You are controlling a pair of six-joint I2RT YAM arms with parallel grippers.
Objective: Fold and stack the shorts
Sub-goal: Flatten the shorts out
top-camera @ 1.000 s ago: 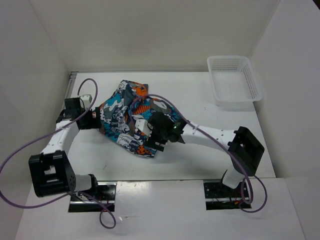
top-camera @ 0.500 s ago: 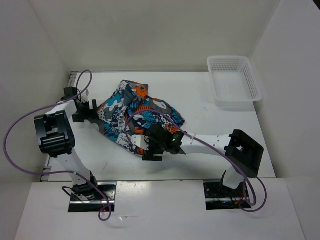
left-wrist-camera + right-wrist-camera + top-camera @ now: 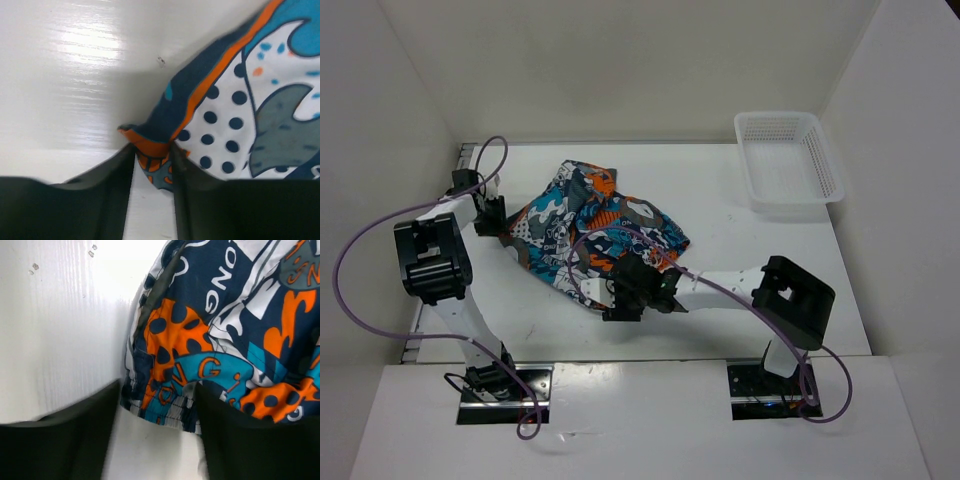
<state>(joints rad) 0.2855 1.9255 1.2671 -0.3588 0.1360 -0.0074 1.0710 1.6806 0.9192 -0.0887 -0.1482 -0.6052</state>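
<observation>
The shorts [image 3: 590,225] lie crumpled on the white table, left of centre, in a busy blue, teal, orange and white print. My left gripper [image 3: 503,222] is at their left corner. In the left wrist view its two fingers [image 3: 120,180] are closing from both sides on a bunched orange and grey corner of the shorts [image 3: 155,155]. My right gripper [image 3: 613,300] is at the near edge of the shorts. In the right wrist view it [image 3: 157,410] stands open, with the striped waistband edge of the shorts [image 3: 165,410] lying flat between its spread fingers [image 3: 90,425].
A white plastic mesh basket [image 3: 788,160] stands at the far right of the table. Purple cables loop from both arms, one across the shorts. White walls close in the table's left, back and right sides.
The left arm moved down and its gripper went to the shorts' left corner and is closing on it. The right gripper slid toward the near edge of the shorts and its jaws narrowed.
</observation>
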